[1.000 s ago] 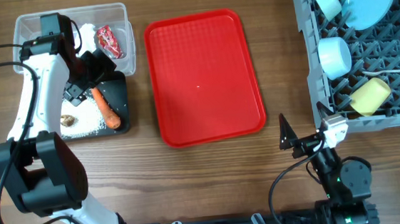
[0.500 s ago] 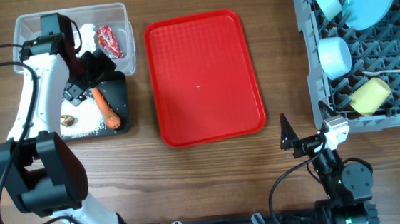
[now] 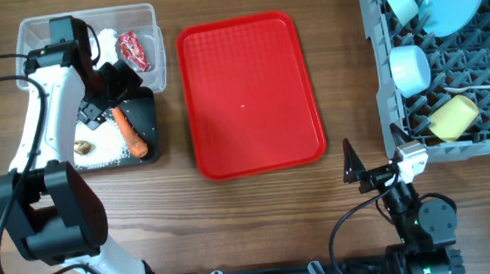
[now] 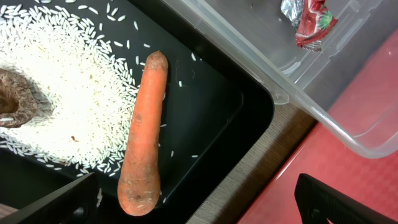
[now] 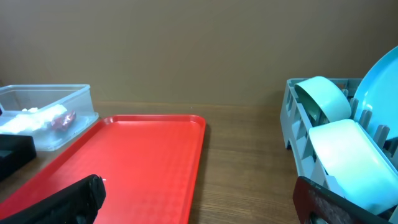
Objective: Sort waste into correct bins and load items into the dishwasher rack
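Waste and dishes are looking sorted; the step in hand is seeming to be the pull-back

The orange carrot piece is lying in the black shallow rectangular tray, left of the flat red serving tray, beside white rice grains. The left gripper is hovering above it, jaws spread wide, touching nothing. Right of the red tray, the right gripper is idling, spread and empty. The next move, I judge, is calling for a lift clear

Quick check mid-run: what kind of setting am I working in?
Probably a tabletop mock-up of a dish-clearing station, not a real kitchen: a wooden table, a red tray, a loaded grey dishwasher rack.
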`<act>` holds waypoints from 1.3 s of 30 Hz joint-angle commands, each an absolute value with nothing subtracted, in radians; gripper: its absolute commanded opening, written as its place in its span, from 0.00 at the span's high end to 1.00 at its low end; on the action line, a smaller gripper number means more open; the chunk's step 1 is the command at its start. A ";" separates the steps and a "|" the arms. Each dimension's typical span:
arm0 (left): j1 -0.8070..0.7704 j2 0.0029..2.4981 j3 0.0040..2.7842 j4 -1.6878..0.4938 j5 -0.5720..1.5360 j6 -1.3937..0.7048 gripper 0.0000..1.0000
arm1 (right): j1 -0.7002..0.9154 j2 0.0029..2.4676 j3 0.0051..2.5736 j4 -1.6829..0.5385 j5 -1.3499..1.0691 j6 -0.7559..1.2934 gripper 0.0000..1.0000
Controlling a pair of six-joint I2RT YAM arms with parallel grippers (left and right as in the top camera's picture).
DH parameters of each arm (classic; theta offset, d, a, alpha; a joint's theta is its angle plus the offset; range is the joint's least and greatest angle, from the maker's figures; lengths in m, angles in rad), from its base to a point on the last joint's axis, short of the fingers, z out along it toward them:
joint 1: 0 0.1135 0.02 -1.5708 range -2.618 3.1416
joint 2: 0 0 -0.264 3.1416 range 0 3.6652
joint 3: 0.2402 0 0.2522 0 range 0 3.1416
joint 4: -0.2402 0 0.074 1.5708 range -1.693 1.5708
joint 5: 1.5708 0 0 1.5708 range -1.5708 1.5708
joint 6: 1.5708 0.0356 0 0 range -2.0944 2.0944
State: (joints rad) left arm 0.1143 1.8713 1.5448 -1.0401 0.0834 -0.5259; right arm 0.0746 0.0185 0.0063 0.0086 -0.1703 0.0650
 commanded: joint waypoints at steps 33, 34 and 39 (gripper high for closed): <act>0.149 0.444 0.099 0.252 0.048 -0.374 0.00 | 0.080 0.005 0.005 0.012 -0.149 0.052 0.00; 0.149 0.401 0.064 0.259 0.048 -0.375 0.00 | 0.080 0.005 0.005 0.012 -0.149 0.052 0.00; 0.149 0.253 0.006 0.194 0.041 -0.374 0.00 | 0.080 0.005 0.005 0.012 -0.149 0.052 0.00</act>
